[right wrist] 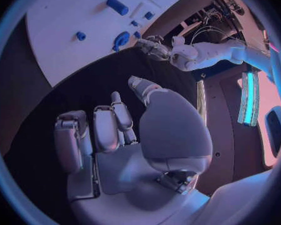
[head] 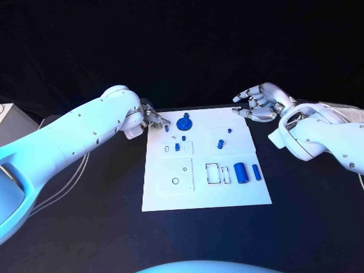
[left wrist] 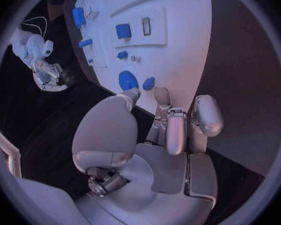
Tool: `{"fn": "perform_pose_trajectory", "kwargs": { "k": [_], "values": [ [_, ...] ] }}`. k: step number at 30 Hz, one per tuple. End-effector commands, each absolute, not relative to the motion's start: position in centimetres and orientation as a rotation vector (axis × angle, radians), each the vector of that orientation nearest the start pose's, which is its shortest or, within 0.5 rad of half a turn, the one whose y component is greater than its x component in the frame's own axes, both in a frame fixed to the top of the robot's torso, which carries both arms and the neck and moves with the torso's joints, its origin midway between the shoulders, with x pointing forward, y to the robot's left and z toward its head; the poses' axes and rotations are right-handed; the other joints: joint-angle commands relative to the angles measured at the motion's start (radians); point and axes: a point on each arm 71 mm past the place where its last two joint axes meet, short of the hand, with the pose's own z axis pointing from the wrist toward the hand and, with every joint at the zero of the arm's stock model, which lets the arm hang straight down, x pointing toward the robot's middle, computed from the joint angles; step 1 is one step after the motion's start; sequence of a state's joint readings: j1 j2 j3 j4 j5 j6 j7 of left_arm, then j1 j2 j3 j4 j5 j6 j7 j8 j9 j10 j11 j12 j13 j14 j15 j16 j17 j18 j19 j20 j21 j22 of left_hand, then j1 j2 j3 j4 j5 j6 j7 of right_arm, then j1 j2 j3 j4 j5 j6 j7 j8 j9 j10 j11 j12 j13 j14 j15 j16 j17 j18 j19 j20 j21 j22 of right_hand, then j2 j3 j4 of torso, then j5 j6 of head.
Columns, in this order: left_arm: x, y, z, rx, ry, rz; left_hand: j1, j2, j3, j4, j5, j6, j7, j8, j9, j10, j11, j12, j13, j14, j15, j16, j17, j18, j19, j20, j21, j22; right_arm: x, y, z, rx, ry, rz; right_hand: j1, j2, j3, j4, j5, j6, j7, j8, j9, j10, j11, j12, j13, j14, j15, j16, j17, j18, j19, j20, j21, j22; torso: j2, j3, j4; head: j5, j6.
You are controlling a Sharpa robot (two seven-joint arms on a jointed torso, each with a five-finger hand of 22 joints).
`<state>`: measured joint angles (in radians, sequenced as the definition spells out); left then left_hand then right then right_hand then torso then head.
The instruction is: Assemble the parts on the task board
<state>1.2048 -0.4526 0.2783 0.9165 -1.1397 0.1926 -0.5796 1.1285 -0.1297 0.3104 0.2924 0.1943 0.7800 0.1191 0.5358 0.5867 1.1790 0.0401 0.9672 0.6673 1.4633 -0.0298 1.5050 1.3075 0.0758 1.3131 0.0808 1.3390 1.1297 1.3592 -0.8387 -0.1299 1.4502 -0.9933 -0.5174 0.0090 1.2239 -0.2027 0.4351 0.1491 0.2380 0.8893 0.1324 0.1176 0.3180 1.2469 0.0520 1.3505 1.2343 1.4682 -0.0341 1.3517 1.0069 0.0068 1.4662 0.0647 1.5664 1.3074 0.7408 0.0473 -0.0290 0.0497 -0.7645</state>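
The left hand (head: 149, 120) is at the far left corner of the task board (head: 231, 196), with its fingertips at the board's edge close to a small blue peg (head: 166, 128) and the blue round gear-like part (head: 185, 123). In the left wrist view the fingers (left wrist: 177, 130) lie loosely apart and hold nothing. I judge that the step in hand is to reach for one of these two parts. To do it well, the hand should come down straight over the chosen piece and close the thumb and one finger on its sides, because the neighbours stand near and a wide sweep could push them. The right hand (head: 258, 103) hovers over the black table (head: 83, 227) just beyond the far right corner of the board, its fingers (right wrist: 106, 130) half curled and apart, with nothing in them. The board is a white rectangular plate in the middle of the table, with shallow recesses. On it are several blue parts: the round one with a knob at the far edge, small pegs in the middle, and two cylinders (head: 240, 172) lying side by side nearer the robot, to its right.
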Motion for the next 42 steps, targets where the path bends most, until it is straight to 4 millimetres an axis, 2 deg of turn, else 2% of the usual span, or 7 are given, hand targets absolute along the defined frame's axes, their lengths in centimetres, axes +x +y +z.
{"fn": "perform_pose_trajectory", "kwargs": {
  "k": [1,21,34,42],
  "values": [
    [59.73,20.13,-17.07,-0.511,2.149,-0.356,0.007,0.007,-0.007,-0.001,0.002,0.018,0.000,-0.001,-0.002,-0.006,0.000,0.001,-0.002,0.073,0.006,-0.001,0.154,0.018,-0.002,0.007,0.000,-0.001,51.77,-22.93,-13.09,0.233,1.482,0.799,-0.009,-0.003,-0.001,0.005,-0.003,0.002,0.007,-0.006,0.001,-0.005,0.003,-0.005,-0.001,0.000,0.007,-0.002,0.000,-0.007,0.105,0.005,0.004,0.263,0.000,0.0004,0.0003,0.000,-0.003],
    [59.59,19.57,-17.07,-0.498,2.166,-0.375,0.012,0.012,-0.015,-0.002,0.003,0.043,-0.009,0.012,-0.003,-0.006,-0.008,0.006,-0.002,0.073,0.001,0.000,0.155,0.018,-0.002,0.003,0.000,0.000,51.88,-22.81,-13.09,0.231,1.483,0.799,-0.009,-0.003,-0.001,0.005,-0.003,0.002,0.007,-0.006,0.001,-0.005,0.003,-0.005,-0.001,0.000,0.007,-0.002,0.000,-0.007,0.105,0.005,0.004,0.263,0.000,0.0004,0.0005,0.000,-0.013],
    [59.51,19.34,-17.60,-0.487,2.184,-0.370,0.023,0.014,-0.017,-0.003,0.004,0.056,-0.013,0.022,-0.002,-0.005,-0.012,0.010,-0.002,0.073,-0.003,0.001,0.156,0.018,-0.001,0.000,0.000,0.002,51.88,-22.69,-13.10,0.230,1.484,0.801,-0.008,-0.003,-0.001,0.005,-0.002,0.001,0.008,-0.007,0.002,-0.002,0.004,-0.003,0.002,0.000,0.007,-0.002,0.001,-0.007,0.105,0.006,0.004,0.263,0.003,0.0007,-0.0019,-0.002,-0.018],
    [59.50,19.34,-17.73,-0.488,2.186,-0.369,0.025,0.015,-0.017,-0.003,0.003,0.058,-0.014,0.025,-0.002,-0.005,-0.012,0.011,-0.002,0.073,-0.003,0.001,0.156,0.018,-0.001,-0.001,0.001,0.002,51.89,-22.65,-13.10,0.229,1.484,0.801,-0.008,-0.003,-0.001,0.005,-0.002,0.001,0.008,-0.007,0.002,-0.002,0.004,-0.003,0.002,0.000,0.007,-0.002,0.001,-0.007,0.105,0.006,0.004,0.263,0.002,0.0012,-0.0005,-0.004,-0.022]
  ]
}}
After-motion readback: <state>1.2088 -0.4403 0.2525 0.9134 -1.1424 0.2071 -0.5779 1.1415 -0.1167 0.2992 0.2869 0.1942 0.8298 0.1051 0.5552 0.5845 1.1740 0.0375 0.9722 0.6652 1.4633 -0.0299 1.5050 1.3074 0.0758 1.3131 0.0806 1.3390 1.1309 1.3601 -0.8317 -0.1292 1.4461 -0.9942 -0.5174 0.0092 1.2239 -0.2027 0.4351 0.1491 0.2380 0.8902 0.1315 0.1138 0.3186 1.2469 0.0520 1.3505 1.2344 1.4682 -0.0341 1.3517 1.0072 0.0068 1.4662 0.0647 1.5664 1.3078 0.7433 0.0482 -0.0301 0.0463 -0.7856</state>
